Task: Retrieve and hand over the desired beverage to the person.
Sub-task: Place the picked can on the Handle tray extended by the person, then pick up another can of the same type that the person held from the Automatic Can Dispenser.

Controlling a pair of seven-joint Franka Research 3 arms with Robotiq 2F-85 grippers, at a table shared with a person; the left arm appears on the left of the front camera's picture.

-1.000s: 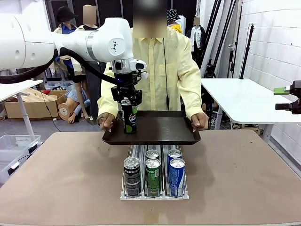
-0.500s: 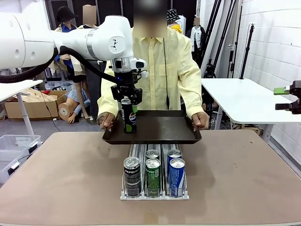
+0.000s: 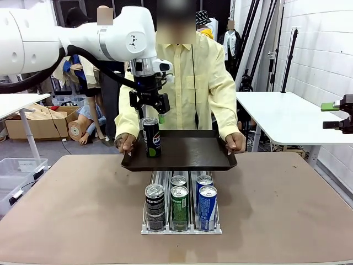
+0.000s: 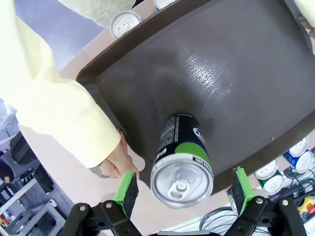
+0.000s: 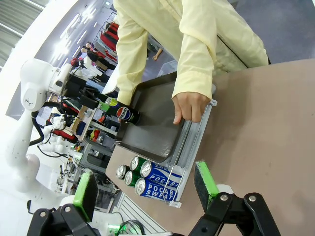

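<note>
**One can on the tray, at least seven in the rack, both grippers open**

From the left edge of the front view the left arm reaches to the middle; the left gripper (image 3: 149,109) hangs just above a black can (image 3: 151,137), its jaws apart and gripping nothing; in the left wrist view the two green pads (image 4: 127,187) stand wide on either side of the can's top, with a gap on each side.

That one can stands upright on the left end of a dark tray (image 3: 193,153); the person (image 3: 187,83) holds the tray level over the table's far edge with two hands, one hand (image 3: 125,142) at the left end and the other hand (image 3: 234,142) at the right end.

Below the tray, on the brown table (image 3: 83,210), sits one clear rack (image 3: 182,230) with three lanes; five cans show at its near end: one black, two green, two blue; the tray covers the rack's far end in the front view, but the left wrist view shows two more can tops there.

At the right edge the right gripper (image 3: 333,115) is cut off by the frame; its jaws are apart and empty, as its two pads (image 5: 205,179) also show in the right wrist view.

The fingers of the left hand are tucked under the tray's rim; the print on the can is only partly legible.
</note>
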